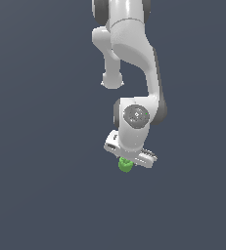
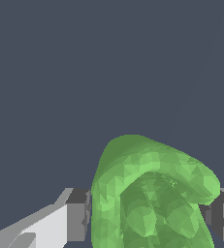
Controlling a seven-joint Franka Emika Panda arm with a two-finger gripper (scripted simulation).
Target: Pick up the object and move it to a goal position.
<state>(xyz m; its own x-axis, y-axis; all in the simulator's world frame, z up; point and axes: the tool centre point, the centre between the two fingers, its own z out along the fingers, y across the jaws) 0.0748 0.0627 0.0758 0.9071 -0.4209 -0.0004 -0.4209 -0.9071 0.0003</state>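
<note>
One flat, dark slate-blue ground fills both views; we see no edges, walls or markings on it. Against it, in the exterior view, we see the white arm [image 1: 134, 58] reaching down from the top edge, its wrist bent so the gripper [image 1: 127, 163] points downward. No writing is legible to us on the arm. From the wrist view, the two dark fingers [image 2: 77, 213] press against either side of the green object [image 2: 147, 198], clamped on it, its lobed body filling the gap between them.
</note>
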